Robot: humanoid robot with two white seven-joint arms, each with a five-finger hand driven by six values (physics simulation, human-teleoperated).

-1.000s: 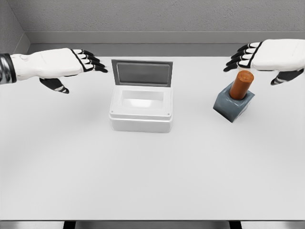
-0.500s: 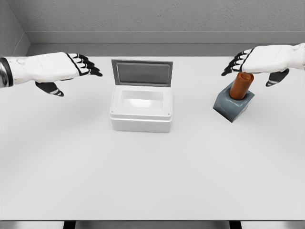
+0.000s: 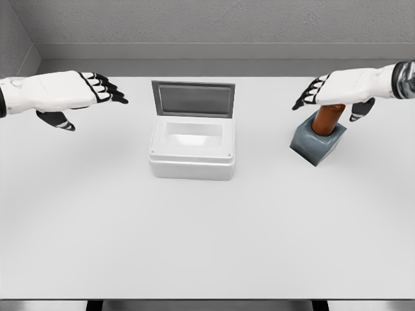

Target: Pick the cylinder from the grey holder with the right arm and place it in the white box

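While the near table surface (image 3: 207, 240) carries nothing relevant, the white box (image 3: 192, 150) stands well to the left of the right hand (image 3: 337, 87), with its lid raised at the far side and its cavity exposed. Directly below the right hand sits the grey holder (image 3: 317, 144), tilted, with the cylinder (image 3: 327, 119) seated in it. The cylinder's top is now hidden behind the palm.

Over the last second the right hand has lowered and flattened above the cylinder. Its fingers are extended and apart, gripping nothing, and the thumb hangs on the far right side of the cylinder. Whether the palm touches the cylinder cannot be determined.

Judgement: the approach is nearly complete; the grasp is not yet made. The fingers must close around the cylinder before it is lifted.

The left hand (image 3: 65, 94), far left of the box, has drawn back, fingers apart and idle.
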